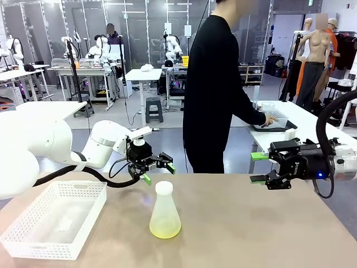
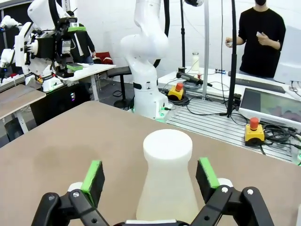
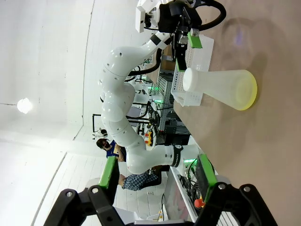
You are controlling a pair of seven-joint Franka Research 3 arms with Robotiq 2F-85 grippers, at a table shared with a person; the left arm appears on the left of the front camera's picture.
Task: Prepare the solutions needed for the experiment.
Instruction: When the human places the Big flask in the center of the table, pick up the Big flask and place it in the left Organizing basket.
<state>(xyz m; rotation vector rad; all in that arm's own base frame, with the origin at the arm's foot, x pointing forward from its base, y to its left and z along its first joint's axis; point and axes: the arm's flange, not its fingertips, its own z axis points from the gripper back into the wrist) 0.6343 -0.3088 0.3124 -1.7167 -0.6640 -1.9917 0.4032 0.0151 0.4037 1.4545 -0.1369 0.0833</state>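
**Two open end effectors near a flask on the bench**

Bench (image 1: 268, 223): a brown surface across the near half of the front view. A white basket (image 1: 56, 219) lies on it at the robot's left; its near corner is cut off by the frame edge.

Person (image 1: 215, 89): stands beyond the far edge of the bench, turned toward another table, one hand (image 1: 270, 119) on a tray there. The head is cut off at the top of the frame.

Left arm: enters from picture left, forearm low and roughly level, wrist turned toward the middle of the bench. Left end effector (image 1: 159, 170): fingers spread wide, holding nothing. In the left wrist view its green pads (image 2: 92, 175) stand either side of the flask neck with clear gaps, touching neither side.

Right arm: enters from picture right, held above the bench, pointing toward the middle. Right end effector (image 1: 257, 167): fingers apart, holding nothing, well apart from the flask.

Flask (image 1: 165, 211): frosted, conical, upright on the bench near its middle, just in front of the left end effector. Its base is hidden in the left wrist view.

Solution (image 1: 165, 229): a shallow lime-yellow layer at the bottom of the flask, seen in the right wrist view as a bright rim around the base (image 3: 254, 92). Its exact depth is hard to judge through the frosted wall.
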